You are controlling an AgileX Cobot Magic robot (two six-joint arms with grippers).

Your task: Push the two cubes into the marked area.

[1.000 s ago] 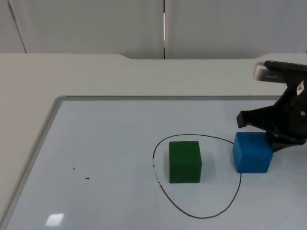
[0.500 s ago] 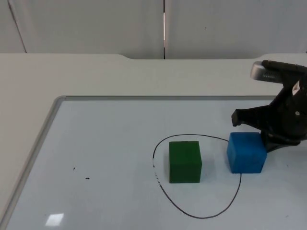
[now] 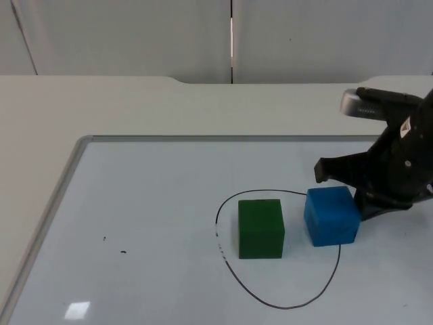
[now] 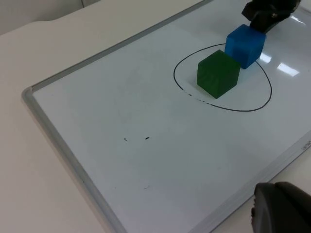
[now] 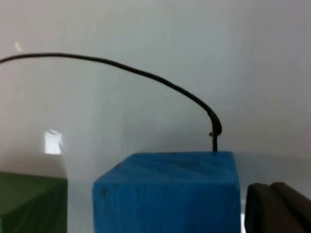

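Observation:
A green cube (image 3: 260,229) (image 4: 218,74) sits inside the black drawn loop (image 3: 284,307) (image 4: 238,109) on the whiteboard. A blue cube (image 3: 331,215) (image 4: 245,44) (image 5: 167,191) stands just right of it, a small gap apart, mostly within the loop and over its right line. My right gripper (image 3: 365,193) (image 4: 267,12) presses against the blue cube's right side, low over the board. In the right wrist view the loop's line (image 5: 146,74) curves beyond the blue cube. My left gripper (image 4: 282,208) waits off the whiteboard's edge, away from both cubes.
The whiteboard has a raised grey frame (image 3: 67,176) (image 4: 58,155) along its left and far sides. Two tiny black marks (image 3: 124,252) dot its left half. Beige table top (image 3: 135,101) surrounds it, ending at the grey partition wall (image 3: 135,34).
My right gripper has moved left, sliding the blue cube from outside the loop's right line to mostly inside it, close to the green cube. The green cube has stayed put.

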